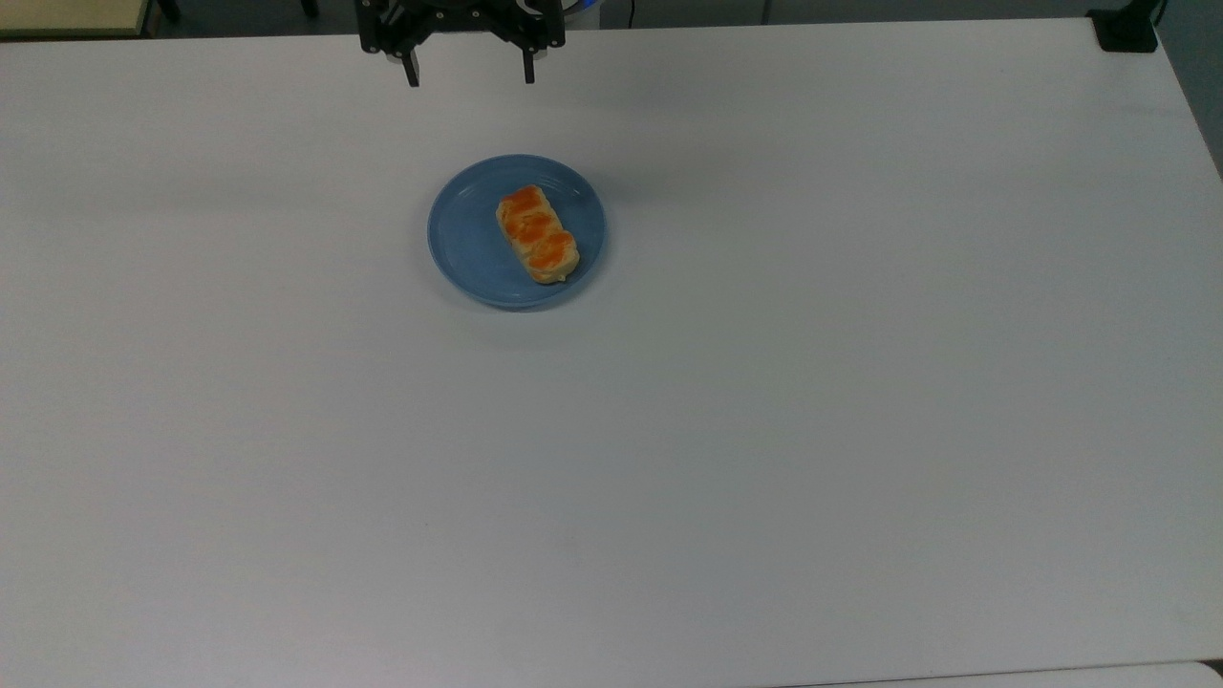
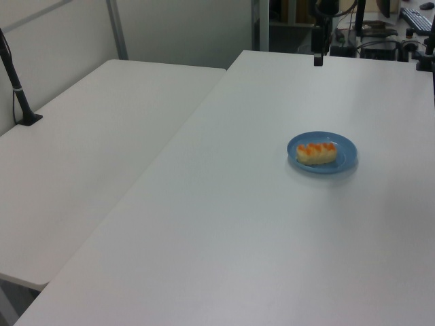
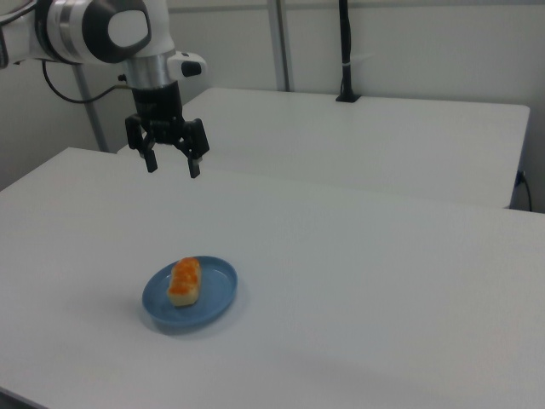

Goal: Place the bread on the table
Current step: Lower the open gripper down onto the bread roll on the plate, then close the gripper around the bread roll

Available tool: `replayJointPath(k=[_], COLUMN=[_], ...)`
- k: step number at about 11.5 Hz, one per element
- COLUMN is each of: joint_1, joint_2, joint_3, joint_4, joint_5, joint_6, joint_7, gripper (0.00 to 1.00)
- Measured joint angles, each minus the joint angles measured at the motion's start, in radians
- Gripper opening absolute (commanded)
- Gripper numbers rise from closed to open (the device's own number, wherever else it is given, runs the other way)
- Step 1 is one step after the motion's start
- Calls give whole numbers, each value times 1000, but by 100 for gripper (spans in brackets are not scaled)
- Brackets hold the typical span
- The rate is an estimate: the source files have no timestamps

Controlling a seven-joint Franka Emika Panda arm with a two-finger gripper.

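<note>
Right, the small oblong tan bread point(image 1: 537, 234) w/ three orange-glazed bumps on top sits on the round blue plate point(image 1: 468, 248), lying diagonally in the top view & a bit toward the top view's right side of the plate. Plate rests on the big plain white desk point(image 1: 764, 401), toward the far edge in the top view. Black two-finger pincer point(image 1: 469, 78) hangs above the desk near that far edge, well apart from plate & bread, fingers point(image 3: 151, 162) spread wide & pointing down, nothing between them. Right view: pincer point(image 3: 173, 167) up in the air above & behind the plate point(image 3: 213, 298), white arm segment point(image 3: 111, 30) above it; bread point(image 3: 185, 280) sits toward the right view's left side of the plate. Left view: bread point(image 2: 316, 153) on plate point(image 2: 345, 155), bumps facing up, one dark finger point(image 2: 317, 60) visible near the far desk point(image 2: 224, 224) edge
</note>
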State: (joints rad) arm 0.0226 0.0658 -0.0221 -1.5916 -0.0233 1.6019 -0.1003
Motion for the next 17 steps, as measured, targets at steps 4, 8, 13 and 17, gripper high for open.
replayJointPath(k=[4, 8, 13, 17], joint_1=[33, 78, 93, 107], joint_2=[34, 120, 163, 184], joint_3=[-1, -4, -5, -5], joint_4=[-161, -347, -415, -414], joint_5=[-39, -119, -129, -129], joint_6=[150, 377, 458, 489], joint_7=[-164, -173, -165, -103], gripper=[100, 100, 85, 50])
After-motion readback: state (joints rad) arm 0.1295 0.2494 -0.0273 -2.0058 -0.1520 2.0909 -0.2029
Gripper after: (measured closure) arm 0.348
